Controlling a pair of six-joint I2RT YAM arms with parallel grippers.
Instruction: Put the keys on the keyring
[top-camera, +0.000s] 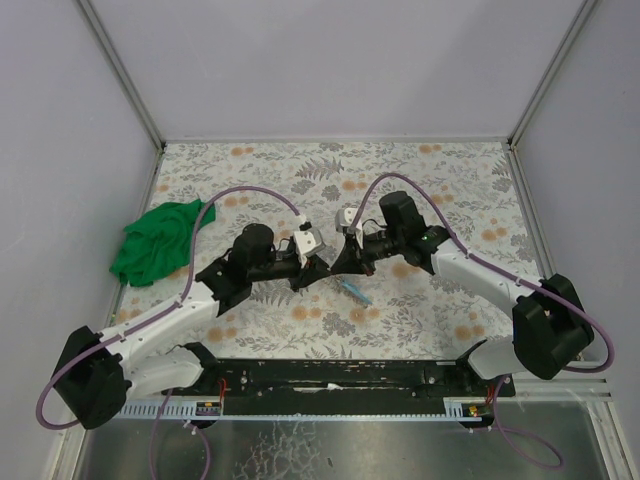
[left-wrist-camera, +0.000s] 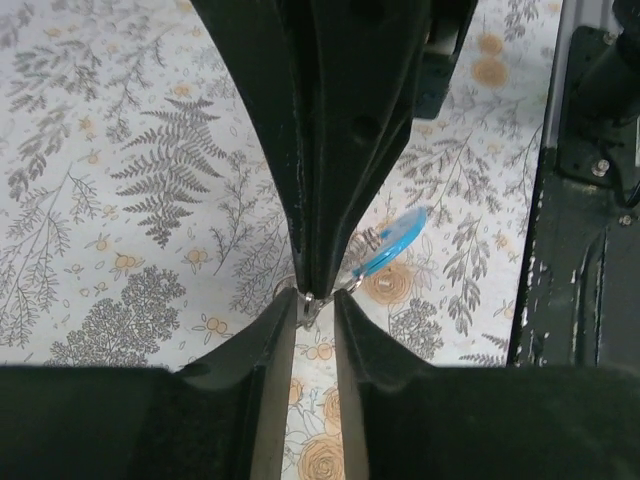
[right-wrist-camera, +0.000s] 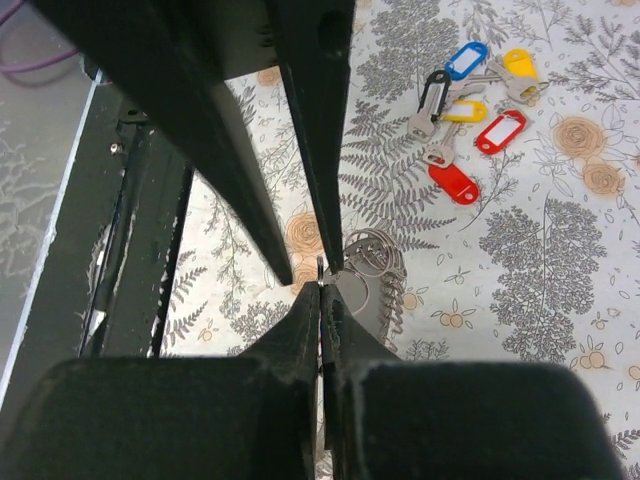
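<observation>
My right gripper (right-wrist-camera: 321, 288) is shut on the thin metal wire of the keyring (right-wrist-camera: 372, 256), whose stacked loops and coil hang just beyond the tips. Its light-blue arc (left-wrist-camera: 398, 238) trails off to one side and shows in the top view (top-camera: 352, 289) below the two grippers. My left gripper (left-wrist-camera: 315, 298) meets the right one tip to tip, jaws slightly apart, with the ring wire in the gap. The right fingers (left-wrist-camera: 320, 200) come down from above in the left wrist view. The keys (right-wrist-camera: 470, 110), tagged red, blue, yellow and black, lie in a loose cluster on the cloth.
A crumpled green cloth (top-camera: 155, 245) lies at the table's left edge. The black base rail (left-wrist-camera: 580, 230) runs along the near side, well away from both grippers. Purple cables (top-camera: 250, 192) arc over the arms. Tall walls enclose the floral tabletop (top-camera: 450, 170) on three sides.
</observation>
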